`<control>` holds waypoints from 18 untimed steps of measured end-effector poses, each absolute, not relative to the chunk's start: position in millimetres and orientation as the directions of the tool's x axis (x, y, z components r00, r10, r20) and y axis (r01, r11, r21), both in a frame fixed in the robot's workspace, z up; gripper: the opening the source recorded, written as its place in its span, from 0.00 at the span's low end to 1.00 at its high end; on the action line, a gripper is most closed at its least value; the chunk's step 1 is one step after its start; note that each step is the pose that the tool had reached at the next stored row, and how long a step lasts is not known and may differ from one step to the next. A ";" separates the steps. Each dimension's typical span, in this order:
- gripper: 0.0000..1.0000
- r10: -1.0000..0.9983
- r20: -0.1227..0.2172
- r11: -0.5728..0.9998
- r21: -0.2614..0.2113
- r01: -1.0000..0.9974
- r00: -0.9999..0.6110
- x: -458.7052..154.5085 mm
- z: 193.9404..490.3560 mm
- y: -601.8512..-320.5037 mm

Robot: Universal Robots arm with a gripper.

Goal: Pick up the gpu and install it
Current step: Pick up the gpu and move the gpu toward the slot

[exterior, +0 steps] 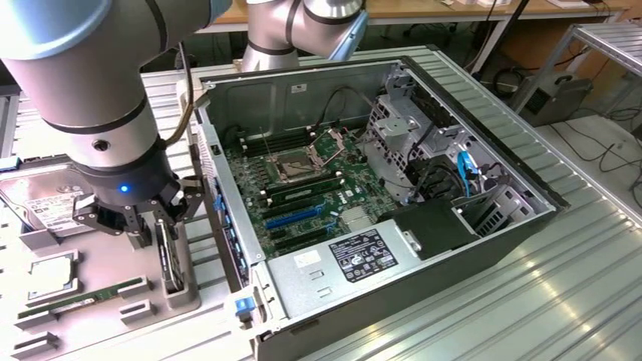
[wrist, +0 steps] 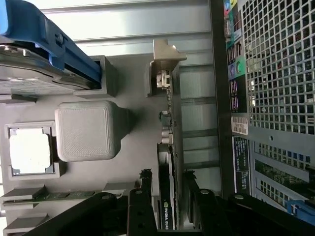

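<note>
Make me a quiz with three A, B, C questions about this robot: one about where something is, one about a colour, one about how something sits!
1. Where is the gripper? A) inside the computer case B) at the gpu in its grey holder C) over the hard drive
2. What colour is the light on the arm? A) red B) green C) blue
3. How does the gpu sit? A) upright on its edge B) lying flat C) plugged into the motherboard
Answers: 1 B, it hangs right at the gpu; 2 C, it glows blue; 3 A, its thin edge faces up.
</note>
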State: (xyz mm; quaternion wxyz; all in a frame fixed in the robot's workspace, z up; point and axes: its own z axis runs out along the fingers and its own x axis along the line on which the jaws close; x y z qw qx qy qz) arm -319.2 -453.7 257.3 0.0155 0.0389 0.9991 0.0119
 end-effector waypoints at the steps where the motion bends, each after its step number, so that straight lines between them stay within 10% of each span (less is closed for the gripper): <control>1: 0.38 0.078 -0.030 0.997 0.025 0.077 -0.996 -319.2 255.5 -453.7; 18: 0.38 0.079 -0.029 0.996 0.040 0.078 -0.996 -319.5 243.6 -453.4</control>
